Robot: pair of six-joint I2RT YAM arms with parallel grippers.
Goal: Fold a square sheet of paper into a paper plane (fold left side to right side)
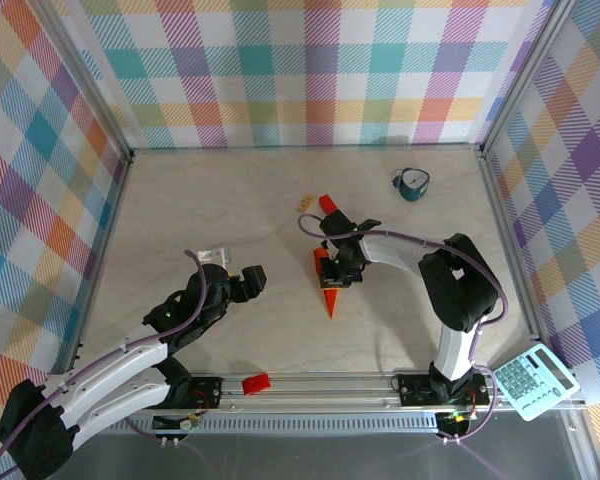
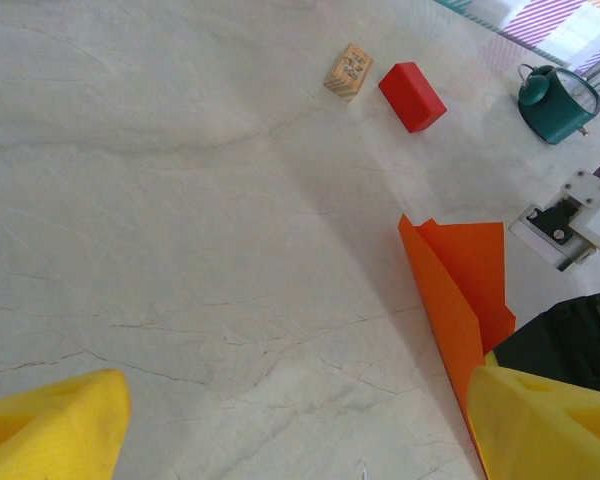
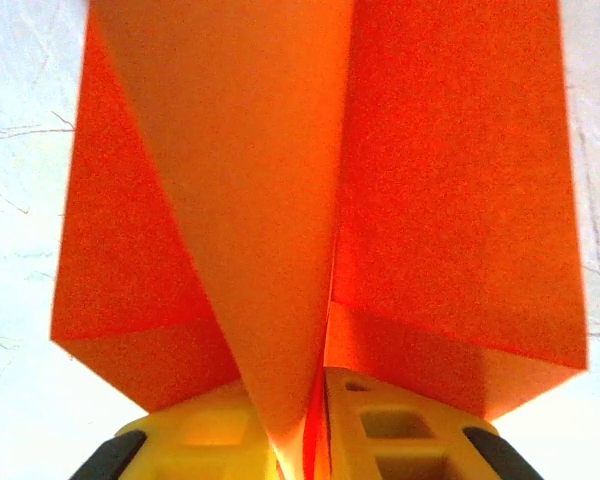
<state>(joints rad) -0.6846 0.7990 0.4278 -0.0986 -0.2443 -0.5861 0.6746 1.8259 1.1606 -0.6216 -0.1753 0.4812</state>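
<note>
Top external view: the plane [image 1: 328, 297] sits on the table [image 1: 210, 200] near the red block [image 1: 327, 204], on the block's side toward the arm bases, with its nose pointing away from the block. The right gripper [image 1: 338, 272] is over the plane's middle. In the right wrist view its yellow fingers [image 3: 180, 445] pinch the plane's raised centre crease. The left gripper [image 1: 242, 283], well left of the block and nearer the bases, has its jaws spread wide and holds nothing. A tan block [image 1: 305, 203] lies just left of the red block.
</note>
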